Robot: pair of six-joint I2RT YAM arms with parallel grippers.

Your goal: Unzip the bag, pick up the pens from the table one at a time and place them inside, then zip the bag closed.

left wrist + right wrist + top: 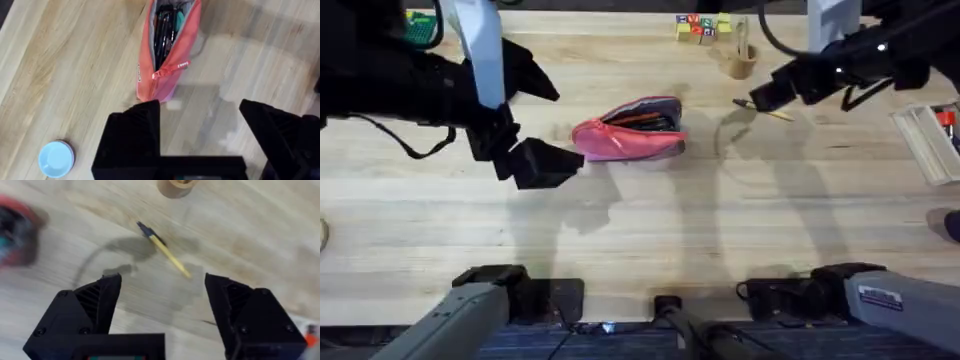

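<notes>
At the left of the overhead view the left pincer (542,163) hovers just beside the near end of the bag (630,130), its fingers spread wide and holding nothing. From there it looks placed either to steady the pouch or to reach the zipper pull (172,68), which sits at the end nearest it. The bag lies at the centre of the worktop (650,230), unzipped, with dark slim items inside; one may be the orange pen, though the opening is too shadowed to be sure. A small pale blue dish (56,158) sits apart from the bag. To the right, the yellow pen (165,250) lies on the worktop near a small wooden cup (741,62). The right pincer (765,98) hangs above it, fingers spread and empty, apparently lined up to straddle the pen for a pick.
</notes>
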